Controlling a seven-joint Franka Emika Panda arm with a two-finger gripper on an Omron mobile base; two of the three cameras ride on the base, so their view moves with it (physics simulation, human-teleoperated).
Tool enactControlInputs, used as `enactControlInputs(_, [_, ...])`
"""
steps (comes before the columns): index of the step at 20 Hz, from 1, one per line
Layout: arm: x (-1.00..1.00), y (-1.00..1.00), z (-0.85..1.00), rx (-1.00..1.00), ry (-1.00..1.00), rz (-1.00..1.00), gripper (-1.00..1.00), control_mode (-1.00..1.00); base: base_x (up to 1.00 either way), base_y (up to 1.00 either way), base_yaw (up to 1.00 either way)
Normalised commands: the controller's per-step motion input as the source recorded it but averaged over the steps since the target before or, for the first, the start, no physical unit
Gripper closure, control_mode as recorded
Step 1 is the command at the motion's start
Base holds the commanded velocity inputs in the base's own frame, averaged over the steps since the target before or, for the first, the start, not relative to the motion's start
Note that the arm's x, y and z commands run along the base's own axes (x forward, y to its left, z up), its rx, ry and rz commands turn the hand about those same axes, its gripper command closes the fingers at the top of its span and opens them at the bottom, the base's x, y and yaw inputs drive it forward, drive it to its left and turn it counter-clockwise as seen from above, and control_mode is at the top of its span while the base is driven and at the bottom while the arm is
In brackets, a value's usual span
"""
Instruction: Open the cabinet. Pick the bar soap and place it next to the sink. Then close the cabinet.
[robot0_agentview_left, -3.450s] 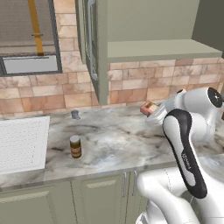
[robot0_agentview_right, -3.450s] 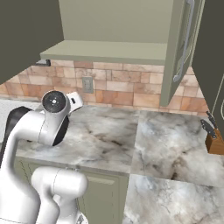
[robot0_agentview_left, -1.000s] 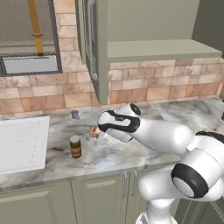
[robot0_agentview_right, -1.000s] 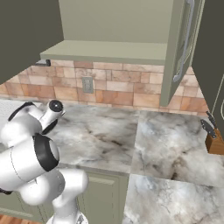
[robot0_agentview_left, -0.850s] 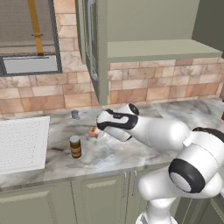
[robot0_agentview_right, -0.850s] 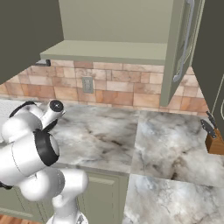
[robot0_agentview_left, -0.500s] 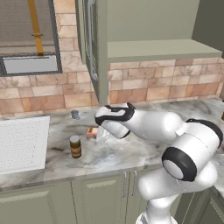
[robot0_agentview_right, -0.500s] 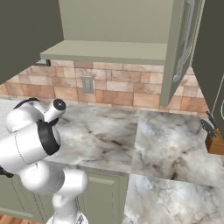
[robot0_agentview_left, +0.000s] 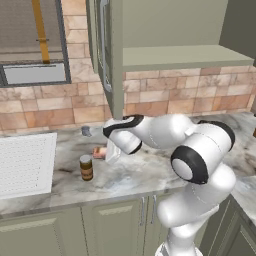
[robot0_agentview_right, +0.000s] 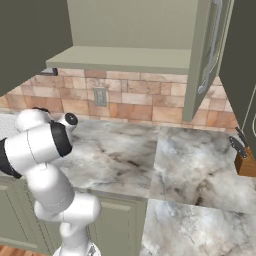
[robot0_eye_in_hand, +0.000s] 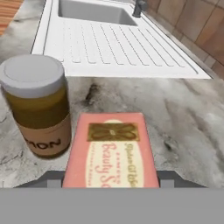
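Observation:
The bar soap (robot0_eye_in_hand: 111, 148), a salmon-pink block with a pale label, sits between my fingertips, and my gripper (robot0_eye_in_hand: 111, 179) is shut on it. In the left base view the gripper (robot0_agentview_left: 111, 150) hangs low over the marble counter with the bar soap (robot0_agentview_left: 100, 151) sticking out to its left. It is a little right of the white sink (robot0_agentview_left: 25, 162). The sink's ridged drainboard (robot0_eye_in_hand: 113, 39) lies just beyond the soap. The cabinet (robot0_agentview_left: 170, 52) above stands open, its door (robot0_agentview_left: 102, 50) swung out. I cannot tell whether the soap touches the counter.
A brown jar (robot0_agentview_left: 86, 167) with a whitish-grey lid stands right beside the soap, seen large as the jar (robot0_eye_in_hand: 37, 109) in the hand view. A small grey object (robot0_agentview_left: 86, 131) sits by the wall. A knife block (robot0_agentview_right: 245, 160) is at the far right of the counter.
The arm has swung left and down across the counter with the soap, bringing it lower beside the jar and closer to the sink. The grip has not changed.

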Motion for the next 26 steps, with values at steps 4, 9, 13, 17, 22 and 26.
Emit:
enactControlInputs(4, [0.26, 0.29, -0.20, 0.00, 0.02, 0.04, 1.00, -1.00, 0.00, 0.00, 0.00])
enactControlInputs(9, [0.28, 0.24, -0.14, 0.00, 0.01, 0.01, 1.00, -1.00, 0.00, 0.00, 0.00])
enactControlInputs(13, [0.30, 0.20, -0.16, 0.00, 0.00, 0.02, 1.00, -1.00, 0.00, 0.00, 0.00])
enactControlInputs(17, [0.28, 0.25, -0.18, 0.00, 0.00, 0.03, 1.00, -1.00, 0.00, 0.00, 0.00])
enactControlInputs(22, [0.27, 0.27, -0.18, 0.00, 0.00, 0.03, 1.00, -1.00, 0.00, 0.00, 0.00])
enactControlInputs(26, [0.25, 0.25, -0.15, -0.01, 0.00, 0.03, 1.00, -1.00, 0.00, 0.00, 0.00])
